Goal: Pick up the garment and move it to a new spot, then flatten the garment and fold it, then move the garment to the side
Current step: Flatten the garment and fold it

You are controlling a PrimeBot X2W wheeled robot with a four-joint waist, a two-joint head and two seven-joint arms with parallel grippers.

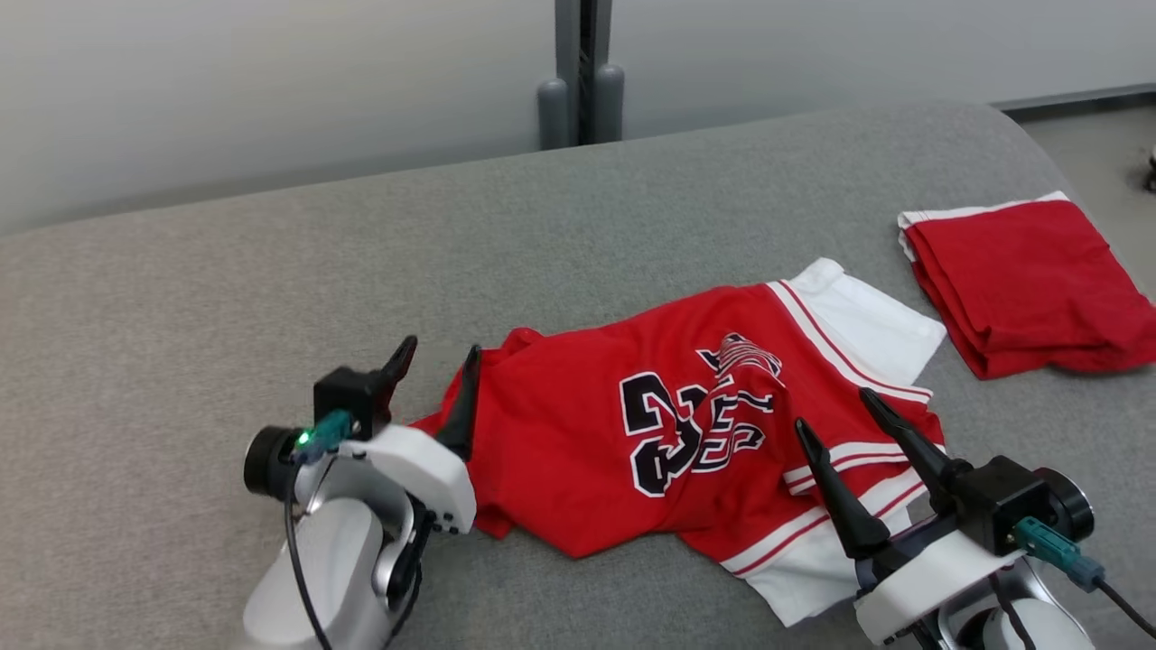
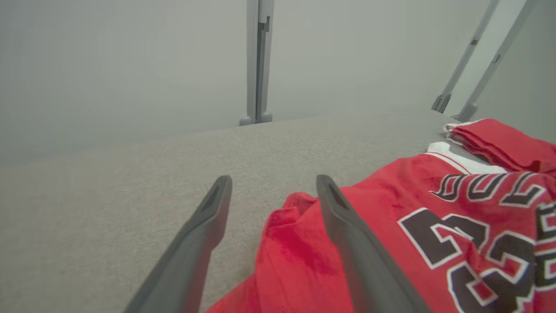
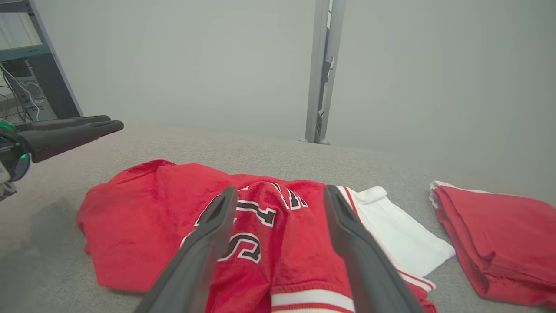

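A red garment (image 1: 632,451) with black numbers and white striped sleeves lies rumpled on the grey table (image 1: 271,271). My left gripper (image 1: 438,357) hovers open at the garment's left edge, one finger over the cloth and one over bare table; its wrist view shows the red cloth (image 2: 391,226) under the right finger. Over the lower right sleeve my right gripper (image 1: 835,411) also stands open, nothing between its fingers. In the right wrist view the garment (image 3: 173,208) spreads beneath the fingers, and the left gripper (image 3: 97,124) reaches in from the left.
A second red cloth (image 1: 1020,280), folded with a white edge, lies at the table's right end. It also appears as a folded red cloth (image 3: 499,243) in the right wrist view. A grey post (image 1: 582,72) stands behind the table against the pale wall.
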